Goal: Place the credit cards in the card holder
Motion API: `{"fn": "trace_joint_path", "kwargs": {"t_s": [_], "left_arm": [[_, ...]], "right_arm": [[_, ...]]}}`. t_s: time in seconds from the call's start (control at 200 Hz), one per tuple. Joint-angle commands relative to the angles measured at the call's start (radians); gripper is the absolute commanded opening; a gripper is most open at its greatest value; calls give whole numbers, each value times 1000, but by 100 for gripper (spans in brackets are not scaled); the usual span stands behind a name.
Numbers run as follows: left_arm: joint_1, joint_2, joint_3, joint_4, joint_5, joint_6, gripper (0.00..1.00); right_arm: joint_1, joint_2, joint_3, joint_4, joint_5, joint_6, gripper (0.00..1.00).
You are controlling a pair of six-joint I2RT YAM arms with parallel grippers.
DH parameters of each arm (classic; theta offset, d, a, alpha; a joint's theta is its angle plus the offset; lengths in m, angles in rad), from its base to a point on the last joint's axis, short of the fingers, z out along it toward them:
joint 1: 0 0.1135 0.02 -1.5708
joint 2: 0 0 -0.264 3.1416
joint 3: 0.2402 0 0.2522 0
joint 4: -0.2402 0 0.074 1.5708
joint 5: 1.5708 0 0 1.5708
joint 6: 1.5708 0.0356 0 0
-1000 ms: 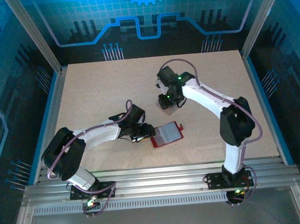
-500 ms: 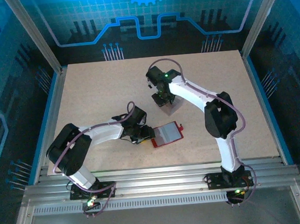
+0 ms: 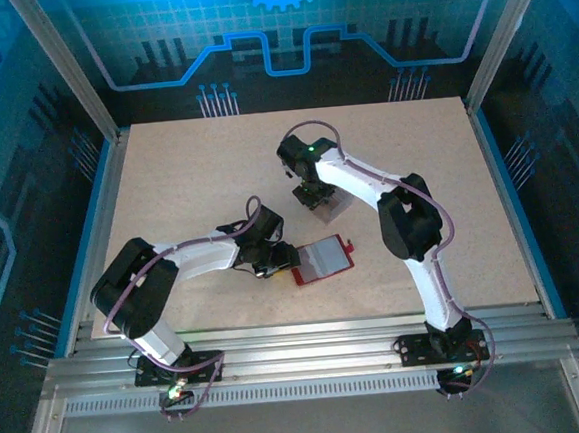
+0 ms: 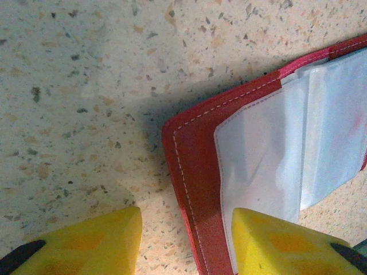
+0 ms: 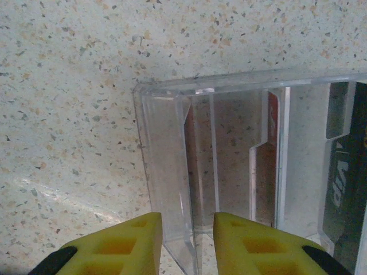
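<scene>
The red card holder lies open on the table, pale pockets up. My left gripper stands open at its left edge. In the left wrist view that gripper straddles the card holder's red border, one finger on the table, the other over the pale pocket. My right gripper is at the clear plastic box. Its narrowly open jaws stand either side of the box's left wall. Credit cards stand inside: a brownish edge by that wall and a dark card at the right.
Blue-lit enclosure walls and metal posts ring the speckled table. The aluminium rail with both arm bases runs along the near edge. The right arm's elbow rises above the table just right of the card holder.
The right arm's elbow has swung left toward the middle while its gripper stayed at the clear box, jaws narrowing. The left arm and the card holder have barely moved.
</scene>
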Motion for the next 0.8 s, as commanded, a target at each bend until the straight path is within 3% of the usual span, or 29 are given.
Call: {"fn": "trace_joint_path", "kwargs": {"t_s": [0.0,0.51,0.795], "left_arm": [[-6,14,-20,12,6,-4,46],[-6,17,-22,25,10,-13,46],[-6,29,-20,29,14,-13,46]], "right_arm": [[5,24,33,-32,9,-16,31],[16,51,47,-46,35,-15,15],[25,48,89,-71,70,-18,12]]}}
